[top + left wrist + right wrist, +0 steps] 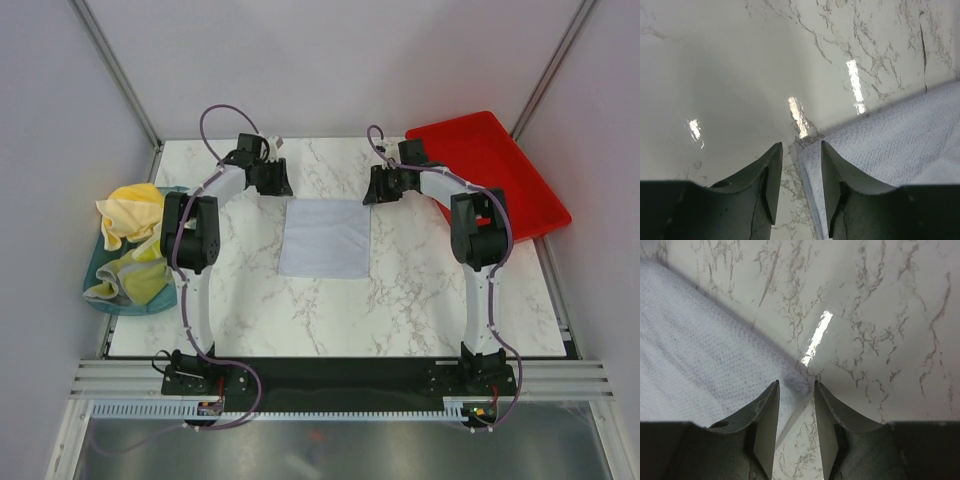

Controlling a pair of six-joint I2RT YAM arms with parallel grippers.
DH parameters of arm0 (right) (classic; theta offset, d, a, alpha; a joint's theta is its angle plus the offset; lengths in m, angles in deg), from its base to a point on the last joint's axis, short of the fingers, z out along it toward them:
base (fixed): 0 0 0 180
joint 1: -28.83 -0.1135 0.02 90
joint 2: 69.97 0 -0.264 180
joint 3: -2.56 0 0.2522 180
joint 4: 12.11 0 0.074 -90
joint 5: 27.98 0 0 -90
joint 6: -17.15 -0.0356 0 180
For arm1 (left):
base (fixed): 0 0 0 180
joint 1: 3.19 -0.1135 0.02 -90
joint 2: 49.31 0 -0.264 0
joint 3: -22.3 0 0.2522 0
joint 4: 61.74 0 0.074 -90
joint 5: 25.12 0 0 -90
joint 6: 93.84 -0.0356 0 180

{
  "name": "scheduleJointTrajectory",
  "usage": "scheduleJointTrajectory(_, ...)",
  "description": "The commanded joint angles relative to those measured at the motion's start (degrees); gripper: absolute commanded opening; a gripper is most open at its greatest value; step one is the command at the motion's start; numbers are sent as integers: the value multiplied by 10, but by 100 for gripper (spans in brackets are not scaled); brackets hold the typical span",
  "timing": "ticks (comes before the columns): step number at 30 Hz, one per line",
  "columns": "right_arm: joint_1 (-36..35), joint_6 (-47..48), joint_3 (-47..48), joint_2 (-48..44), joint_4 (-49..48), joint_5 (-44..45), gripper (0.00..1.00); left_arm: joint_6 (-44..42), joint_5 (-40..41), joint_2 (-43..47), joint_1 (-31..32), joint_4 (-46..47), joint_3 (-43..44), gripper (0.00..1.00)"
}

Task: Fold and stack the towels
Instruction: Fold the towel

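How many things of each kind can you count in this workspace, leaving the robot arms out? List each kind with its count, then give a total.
Towels: 3 (grey-blue towel flat at the centre; yellow towel and yellow-green towel bunched in the teal tub; any beneath are hidden)
Trays: 1 (red tray)
Tubs: 1
Total: 5

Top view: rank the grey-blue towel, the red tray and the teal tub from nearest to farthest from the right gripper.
Measured from the right gripper:
1. the grey-blue towel, spread flat at the table's centre; its far right corner lies right at the gripper.
2. the red tray, at the far right corner, partly behind the right arm.
3. the teal tub, at the left edge, across the whole table.
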Motion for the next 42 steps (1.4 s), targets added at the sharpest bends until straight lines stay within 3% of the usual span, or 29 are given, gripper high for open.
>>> scheduleJointTrajectory(1,3,23,30,16,10,-30,42,-34,-46,-18,-5,-24,46,44)
scheduleJointTrajectory(7,3,31,33,23,9,-39,41,-47,-106,-65,-17,-90,109,39)
scheduleJointTrajectory(10,5,34,39,27,13,-46,40,-66,-120,-65,-21,-100,109,42)
scheduleJointTrajectory(18,8,39,40,30,20,-58,35,-95,-108,-74,-21,-135,122,46)
scheduleJointTrajectory(28,9,44,42,30,22,-56,31,-100,-124,-85,-20,-148,140,40)
scheduleJointTrajectory(34,8,45,50,36,23,-56,21,-108,-129,-90,-20,-149,151,29)
scheduleJointTrajectory(36,8,46,49,37,23,-55,16,-110,-132,-89,-20,-150,153,16)
scheduleJointTrajectory(39,8,46,52,38,23,-58,0,-112,-139,-89,-20,-150,157,2)
scheduleJointTrajectory(42,8,46,47,23,22,-50,0,-108,-141,-74,-20,-150,154,2)
